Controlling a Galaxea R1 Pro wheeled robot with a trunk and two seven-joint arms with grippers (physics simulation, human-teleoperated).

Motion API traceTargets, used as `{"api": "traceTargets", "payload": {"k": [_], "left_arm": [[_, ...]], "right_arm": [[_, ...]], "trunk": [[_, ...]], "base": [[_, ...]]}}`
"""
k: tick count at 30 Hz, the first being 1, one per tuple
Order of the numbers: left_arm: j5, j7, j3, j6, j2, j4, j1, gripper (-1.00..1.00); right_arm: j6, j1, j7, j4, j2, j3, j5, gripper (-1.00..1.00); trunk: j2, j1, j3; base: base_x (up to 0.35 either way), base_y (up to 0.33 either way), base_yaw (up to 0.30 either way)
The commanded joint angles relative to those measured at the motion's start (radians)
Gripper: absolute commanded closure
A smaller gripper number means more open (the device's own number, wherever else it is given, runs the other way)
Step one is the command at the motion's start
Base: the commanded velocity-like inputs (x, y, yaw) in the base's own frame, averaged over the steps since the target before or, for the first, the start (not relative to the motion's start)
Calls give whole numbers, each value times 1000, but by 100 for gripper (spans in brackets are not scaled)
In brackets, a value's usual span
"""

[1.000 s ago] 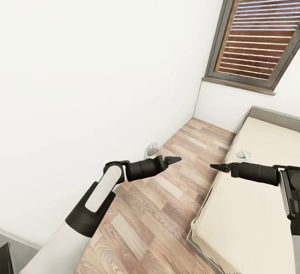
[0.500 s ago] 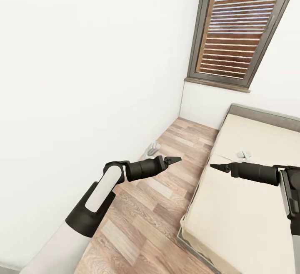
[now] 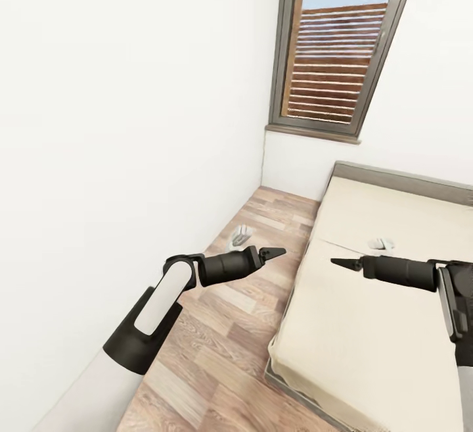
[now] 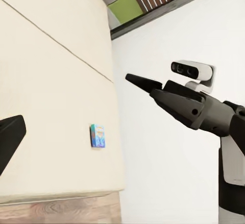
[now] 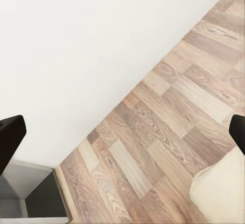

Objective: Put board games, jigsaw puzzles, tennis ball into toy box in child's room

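white walls and a wood-plank floor (image 3: 223, 327) are seen beside the bed (image 3: 368, 327), under a slatted window (image 3: 335, 57). a blue printed board game (image 4: 97, 135) lies flat on the mattress; its print cannot be read. in the head view a small pale item (image 3: 381, 244) lies on the bed just beyond the right gripper (image 3: 343, 263), too blurred to name. the left gripper (image 3: 272, 252) is held over the floor, well apart from it. both grippers are empty; whether their jaws are parted cannot be told.

Open floor strip (image 3: 223, 327) between white wall (image 3: 118, 123) and bed (image 3: 368, 327).
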State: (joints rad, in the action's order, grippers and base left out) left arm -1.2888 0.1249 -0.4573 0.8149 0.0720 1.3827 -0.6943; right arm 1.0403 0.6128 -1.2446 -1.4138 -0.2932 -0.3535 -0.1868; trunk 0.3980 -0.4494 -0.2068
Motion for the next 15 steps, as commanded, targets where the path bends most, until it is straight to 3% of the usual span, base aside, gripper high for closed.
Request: {"api": "traceTargets", "payload": {"k": [1,15], "left_arm": [[-11,10,0,3,0,0,-1,-100],[-10,10,0,3,0,-3,-1,-100]], "right_arm": [[7,5,-10,8,0,-1,-11,-100],[7,19,-4,48,0,-2,-11,-100]], "trunk": [[2,-1,-1],[2,-1,14]], "base": [[0,0,-242],[0,0,-241]]}}
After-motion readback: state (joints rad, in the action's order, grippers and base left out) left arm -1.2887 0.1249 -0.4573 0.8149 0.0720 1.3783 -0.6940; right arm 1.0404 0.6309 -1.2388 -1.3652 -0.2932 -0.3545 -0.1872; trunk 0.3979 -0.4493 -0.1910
